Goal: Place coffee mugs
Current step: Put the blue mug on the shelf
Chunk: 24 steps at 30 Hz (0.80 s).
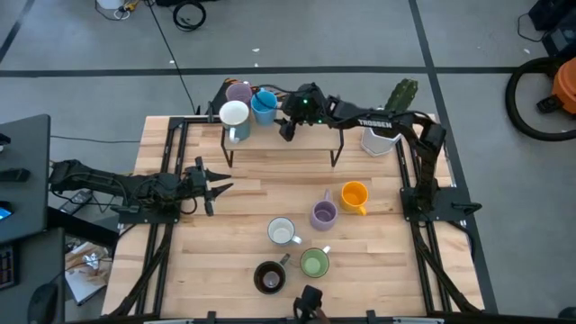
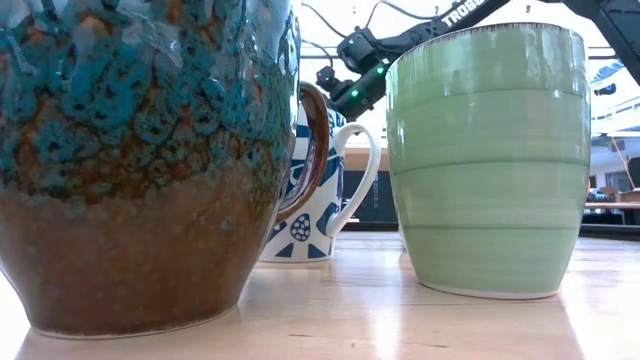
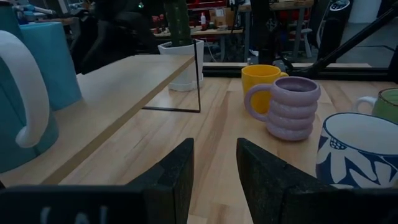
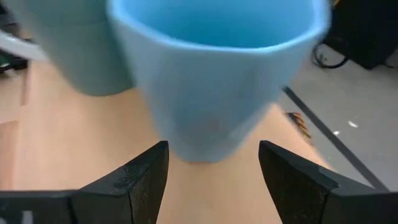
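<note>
While the left end effector (image 1: 219,187) hangs over the left part of the bench (image 1: 378,261) with its fingers (image 3: 171,177) parted around nothing, the right end effector (image 1: 286,128) is at the raised wooden shelf (image 1: 306,139) along the far side. Its fingers (image 4: 140,177) stand apart with the blue mug (image 1: 264,106) just beyond their tips; in the right wrist view the mug sits ahead of the gap, not between the fingers, so nothing is gripped.

Three mugs stand together on the left end of the shelf: a lilac mug (image 1: 239,91) farthest back, the blue one to its right, and a white-topped mug (image 1: 234,115) nearest. At the far right, beside the shelf, is a white pot with a green cactus (image 1: 385,126).

Five more mugs stand on the bench surface, right of centre and toward the near edge. The orange mug (image 1: 355,196) is farthest right, with a ribbed lilac mug (image 1: 324,213) close by on its left. Nearer are the white mug with a blue pattern (image 1: 283,232), the green mug (image 1: 314,263) and, leftmost and nearest, the dark brown mug (image 1: 269,277). In the low view the brown mug with its teal glaze and the green one fill the foreground, the patterned white one showing between them.
</note>
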Each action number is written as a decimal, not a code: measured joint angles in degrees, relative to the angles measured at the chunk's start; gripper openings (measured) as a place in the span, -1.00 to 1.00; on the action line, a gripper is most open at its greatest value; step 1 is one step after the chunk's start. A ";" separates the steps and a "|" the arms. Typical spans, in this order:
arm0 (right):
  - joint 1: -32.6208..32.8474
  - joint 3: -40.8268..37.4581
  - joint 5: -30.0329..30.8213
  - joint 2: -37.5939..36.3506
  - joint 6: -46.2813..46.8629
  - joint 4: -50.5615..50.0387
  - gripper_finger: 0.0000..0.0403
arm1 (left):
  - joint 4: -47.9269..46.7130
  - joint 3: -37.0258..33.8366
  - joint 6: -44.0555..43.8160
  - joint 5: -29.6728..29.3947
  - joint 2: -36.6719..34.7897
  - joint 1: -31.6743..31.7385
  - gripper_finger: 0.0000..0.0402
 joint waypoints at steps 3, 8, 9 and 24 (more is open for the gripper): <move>-1.06 0.00 -0.77 0.00 -0.04 0.48 0.27 | 0.00 0.00 -0.02 0.00 0.00 0.01 -0.36; -1.78 0.00 -1.81 0.00 -0.01 1.67 0.27 | -0.02 0.00 0.04 0.00 0.02 0.01 -0.36; -1.81 0.00 -2.41 0.00 0.00 1.66 0.27 | -0.01 0.00 0.04 0.00 0.01 0.01 -0.36; 2.49 0.09 2.93 0.72 1.03 0.46 0.19 | 0.00 0.00 -0.02 0.02 0.02 0.01 -0.36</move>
